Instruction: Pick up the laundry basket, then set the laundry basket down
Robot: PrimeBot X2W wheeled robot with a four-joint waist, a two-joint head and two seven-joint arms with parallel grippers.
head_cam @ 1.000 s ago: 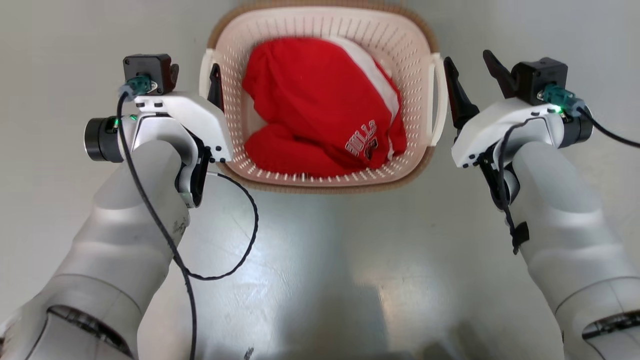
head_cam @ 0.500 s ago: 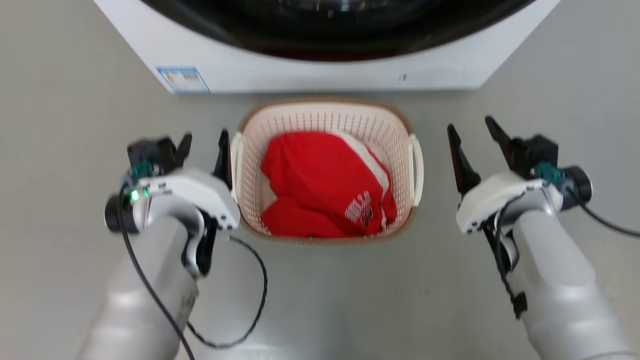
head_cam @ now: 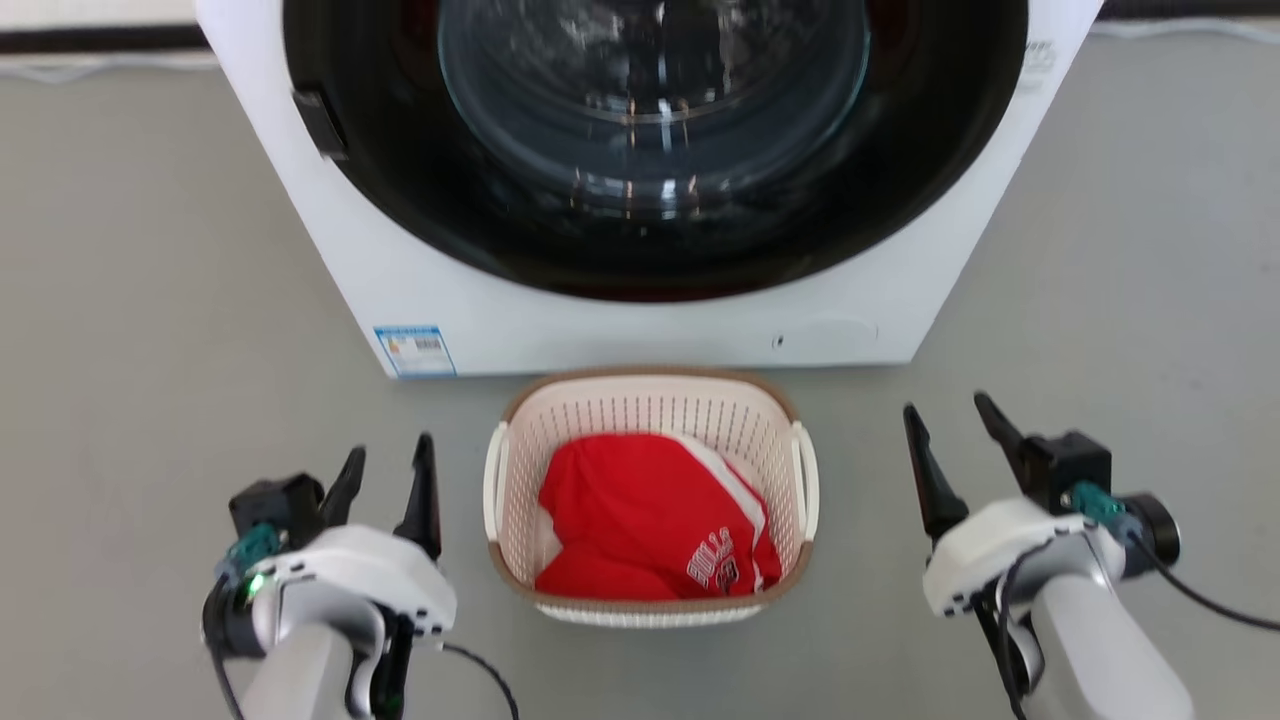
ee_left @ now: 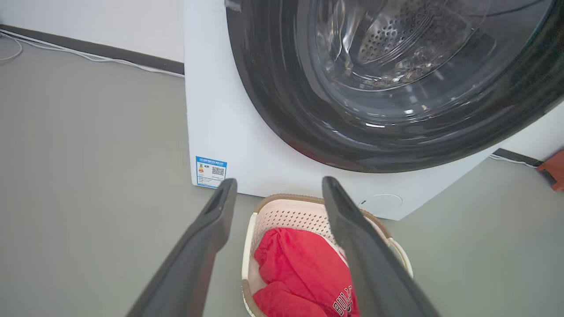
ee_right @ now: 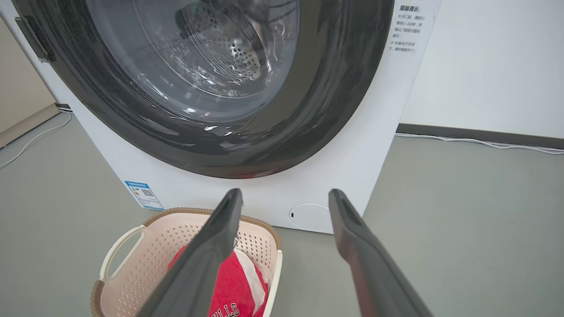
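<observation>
Laundry basket (head_cam: 640, 410) sits between left gripper (head_cam: 390, 448) and right gripper (head_cam: 945, 404), both agape

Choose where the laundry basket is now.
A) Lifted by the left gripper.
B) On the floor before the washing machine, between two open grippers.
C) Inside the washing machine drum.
B: the laundry basket stands on the floor before the washing machine, left gripper and right gripper open, clear of it.

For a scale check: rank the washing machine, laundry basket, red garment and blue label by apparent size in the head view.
1. washing machine, largest
2. laundry basket
3. red garment inside it
4. blue label, smallest
</observation>
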